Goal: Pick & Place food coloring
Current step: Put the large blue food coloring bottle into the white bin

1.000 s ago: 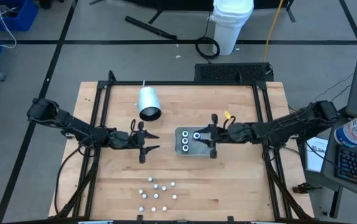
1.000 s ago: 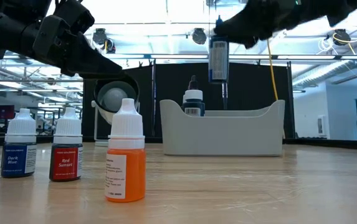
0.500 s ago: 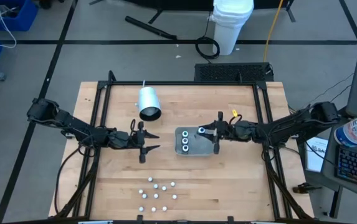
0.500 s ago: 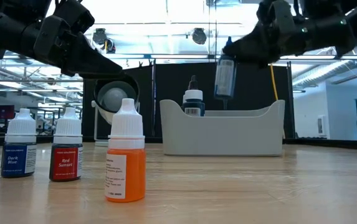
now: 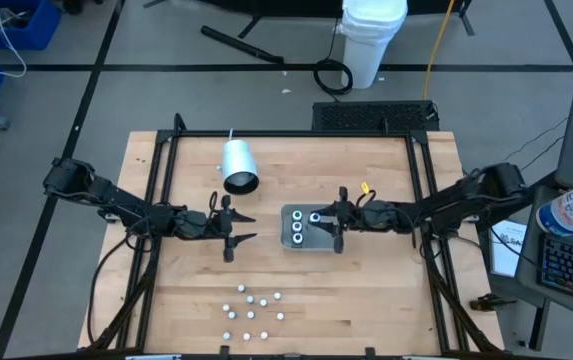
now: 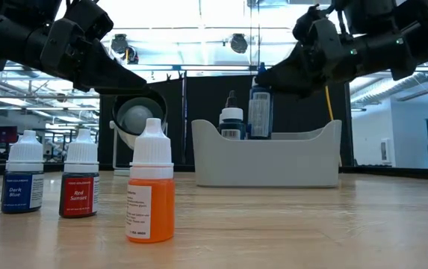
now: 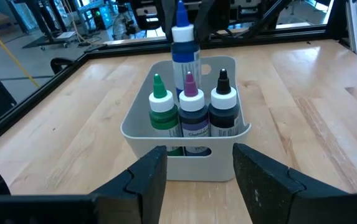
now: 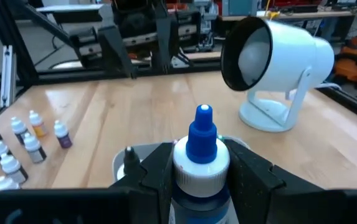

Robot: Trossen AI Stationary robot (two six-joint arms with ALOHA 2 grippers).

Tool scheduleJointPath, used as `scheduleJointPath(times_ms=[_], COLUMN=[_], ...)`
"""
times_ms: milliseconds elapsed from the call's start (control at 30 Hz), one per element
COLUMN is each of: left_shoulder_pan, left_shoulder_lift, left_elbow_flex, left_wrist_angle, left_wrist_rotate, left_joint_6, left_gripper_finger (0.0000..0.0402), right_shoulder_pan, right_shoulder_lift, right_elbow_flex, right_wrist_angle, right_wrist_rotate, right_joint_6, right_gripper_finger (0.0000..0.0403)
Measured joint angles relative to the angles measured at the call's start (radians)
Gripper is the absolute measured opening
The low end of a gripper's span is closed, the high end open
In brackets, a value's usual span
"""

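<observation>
My right gripper [image 5: 328, 219] is shut on a dark-blue food coloring bottle [image 6: 259, 112] with a blue tip, above the grey tray [image 5: 307, 243]. Three more bottles [image 7: 191, 112] with green, purple and black tips stand in the tray's left row. Several small bottles [image 5: 251, 309] stand on the wood by the table's near edge; in the low view an orange one [image 6: 151, 185] stands in front. My left gripper [image 5: 234, 228] hovers open to the left of the tray, its fingers pointing at it, touching nothing. My right gripper pinches the bottle between its two fingers at the white collar [image 8: 202, 163] just under the blue tip. The fingers [image 6: 284, 71] come from the table's right side, slanting down. The bottle hangs upright; its lower end is hidden behind the tray wall [image 6: 266, 161].
A big white lamp stands on its round foot behind and left of the tray. Black frame rails [image 5: 161, 170] run along the table's left, far and right edges. Bare wood lies between the tray and the bottles near the front edge.
My right gripper swung a little toward the table's right edge, tilting the bottle, then came back left and down. The bottle stood high above the tray a second ago; now it is upright again with its lower part sunk behind the tray wall.
</observation>
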Motion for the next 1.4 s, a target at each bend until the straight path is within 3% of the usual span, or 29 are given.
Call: scheduleJointPath(times_ms=[400, 933, 1400], left_shoulder_pan=[0.0, 0.0, 0.0], left_shoulder_lift=[0.0, 0.0, 0.0], left_elbow_flex=[0.0, 0.0, 0.0], left_wrist_angle=[0.0, 0.012, 0.039], left_wrist_rotate=[0.0, 0.0, 0.002], left_joint_6=[0.0, 0.004, 0.023], left_gripper_finger=[0.0189, 0.0189, 0.0189], right_shoulder_pan=[-0.013, -0.021, -0.055], right_shoulder_lift=[0.1, 0.113, 0.297], right_elbow_flex=[0.0, 0.0, 0.083], right_wrist_angle=[0.081, 0.085, 0.108], right_wrist_rotate=[0.026, 0.054, 0.055], right_joint_6=[0.005, 0.026, 0.025], right_gripper_finger=[0.011, 0.0111, 0.0113])
